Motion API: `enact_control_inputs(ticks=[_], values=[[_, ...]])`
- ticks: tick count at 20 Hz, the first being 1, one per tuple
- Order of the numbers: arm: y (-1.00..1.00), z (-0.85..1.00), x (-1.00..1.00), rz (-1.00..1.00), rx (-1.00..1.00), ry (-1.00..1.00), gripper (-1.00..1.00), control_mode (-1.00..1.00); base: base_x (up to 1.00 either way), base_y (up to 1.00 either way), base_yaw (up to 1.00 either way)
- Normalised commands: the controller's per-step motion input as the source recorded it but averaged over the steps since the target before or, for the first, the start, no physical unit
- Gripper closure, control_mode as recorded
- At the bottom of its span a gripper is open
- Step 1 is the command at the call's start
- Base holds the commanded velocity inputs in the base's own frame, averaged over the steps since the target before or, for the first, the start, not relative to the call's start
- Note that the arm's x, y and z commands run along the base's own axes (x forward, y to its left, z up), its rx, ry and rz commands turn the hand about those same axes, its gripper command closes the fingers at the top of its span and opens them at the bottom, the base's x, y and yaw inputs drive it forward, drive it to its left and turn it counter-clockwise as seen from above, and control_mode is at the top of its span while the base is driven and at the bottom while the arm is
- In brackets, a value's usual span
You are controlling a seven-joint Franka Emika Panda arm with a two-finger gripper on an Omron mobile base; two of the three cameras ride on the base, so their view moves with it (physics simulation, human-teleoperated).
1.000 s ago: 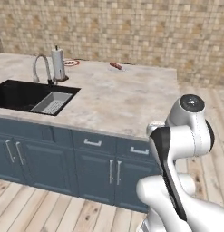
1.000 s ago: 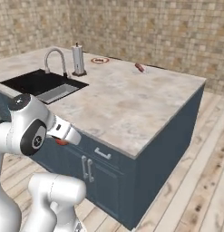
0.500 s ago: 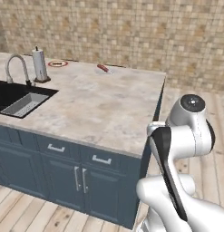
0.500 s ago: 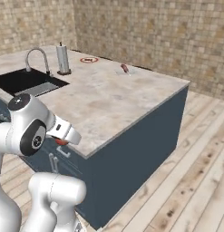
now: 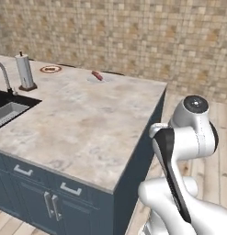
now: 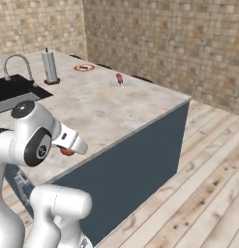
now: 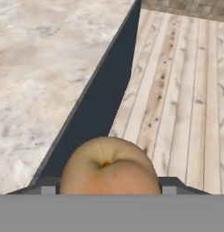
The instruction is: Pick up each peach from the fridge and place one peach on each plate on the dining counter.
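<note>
Pincer (image 7: 109, 181) clamped around peach (image 7: 109, 165)

beige-grey marbled stone counter top (image 5: 82, 119), dark blue-grey base (image 6: 135, 150). round yellow-orange peach (image 7: 109, 170), red blush low. white plate with orange-red rim (image 5: 51, 69). tan mosaic tile wall (image 5: 124, 36). pale wood plank floor (image 7: 186, 90).

Base views flanking dining counter (image 5: 87, 119)

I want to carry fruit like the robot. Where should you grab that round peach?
Around its fat middle, one finger each side, coming at the dimpled end, as the gripper holds the peach now. It's round and smooth, so an off-centre pinch could slip.
</note>
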Motion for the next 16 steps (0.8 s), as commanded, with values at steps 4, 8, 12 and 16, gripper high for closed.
enact_control_inputs(ticks=[4, 8, 12, 16], values=[[0.00, 0.00, 0.00, 0.00, 0.00, 0.00, 1.00, 1.00, 0.56, -1.00, 0.17], [0.00, 0.00, 0.00, 0.00, 0.00, 0.00, 1.00, 1.00, 0.46, -1.00, 0.18], [0.00, 0.00, 0.00, 0.00, 0.00, 0.00, 1.00, 1.00, 0.17, -1.00, 0.18], [0.00, 0.00, 0.00, 0.00, 0.00, 0.00, 1.00, 1.00, 0.15, -1.00, 0.18]])
